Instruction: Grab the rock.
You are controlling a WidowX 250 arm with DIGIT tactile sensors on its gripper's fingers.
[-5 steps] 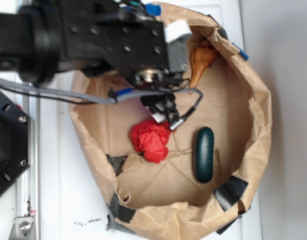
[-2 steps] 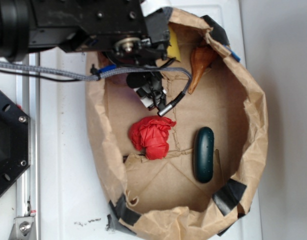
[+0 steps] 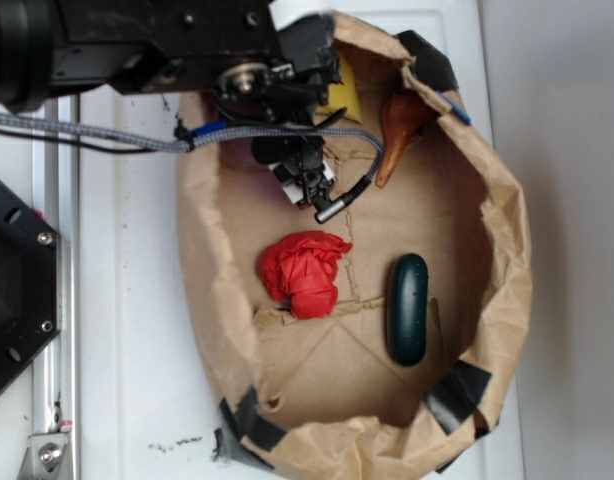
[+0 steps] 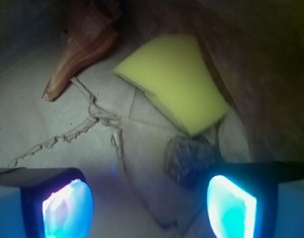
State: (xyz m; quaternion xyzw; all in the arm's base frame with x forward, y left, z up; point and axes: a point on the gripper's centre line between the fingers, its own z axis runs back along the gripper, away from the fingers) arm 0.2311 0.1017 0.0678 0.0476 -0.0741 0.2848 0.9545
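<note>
In the wrist view the rock, a small lumpy grey-brown stone, lies on the paper floor just below the corner of the yellow sponge. My gripper is open, and the rock sits just ahead of the right fingertip, close to its inner side, with nothing between the pads. In the exterior view the gripper hangs inside the upper left of the brown paper bag, and the arm hides the rock.
An orange-brown seashell leans against the bag's far wall beside the sponge. A crumpled red wad and a smooth dark green oblong object lie mid-bag. The bag's raised paper walls ring everything.
The arm has moved toward the top of the frame, into the bag's upper left corner, uncovering the sponge. The bag's rim has shifted shape slightly.
</note>
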